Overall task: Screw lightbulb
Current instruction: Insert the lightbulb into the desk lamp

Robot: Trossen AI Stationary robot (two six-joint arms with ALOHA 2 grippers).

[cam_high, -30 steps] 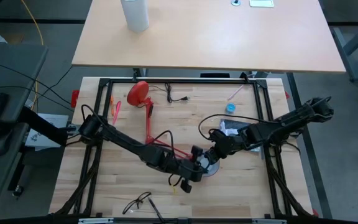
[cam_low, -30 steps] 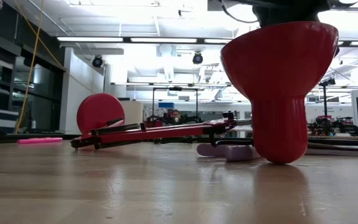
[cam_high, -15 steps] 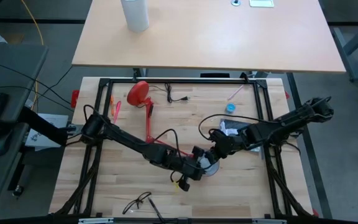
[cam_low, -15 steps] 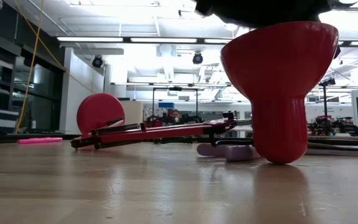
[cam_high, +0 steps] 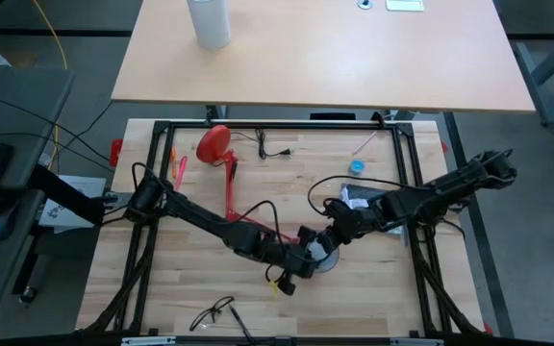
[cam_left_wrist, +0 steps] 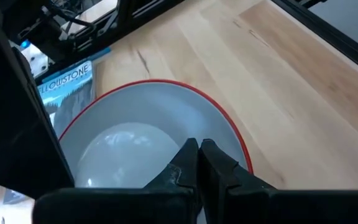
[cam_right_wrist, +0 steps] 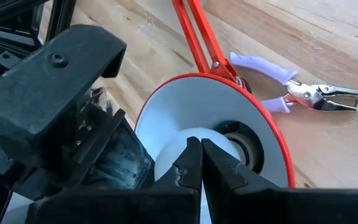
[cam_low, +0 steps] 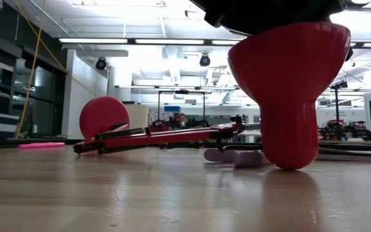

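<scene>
The red desk lamp lies on the table, its round base [cam_high: 214,142] far left and its arm [cam_high: 229,197] running toward the near side. Its shade [cam_low: 288,84] rests on its narrow end, mouth up. The white lightbulb [cam_left_wrist: 120,155] sits inside the white-lined shade, at the socket [cam_right_wrist: 241,144]. My left gripper [cam_left_wrist: 199,149] is shut, its tips over the shade's mouth beside the bulb. My right gripper [cam_right_wrist: 197,146] is shut, its tips in front of the bulb's globe [cam_right_wrist: 169,158]. Both come at the shade from above [cam_high: 317,252]. My left gripper's shut fingertips [cam_left_wrist: 190,155] stand inside the shade's mouth next to the bulb; I cannot tell whether they touch the bulb or the shade. My right gripper's shut fingertips [cam_right_wrist: 191,152] stand right over the bulb's globe, hiding the spot; I cannot tell whether they touch it.
Purple-handled pliers [cam_right_wrist: 291,93] lie beside the shade. A printed booklet [cam_left_wrist: 67,81] lies under my right arm. A blue tape roll [cam_high: 356,166], a black cable [cam_high: 275,149], a pink pen [cam_high: 179,173] and glasses [cam_high: 214,312] lie around. A white cylinder [cam_high: 209,21] stands on the far table.
My left gripper has moved down a little over the shade's mouth; in the low view its dark body now covers more of the shade's top. The shade and my right gripper have stayed where they were.
</scene>
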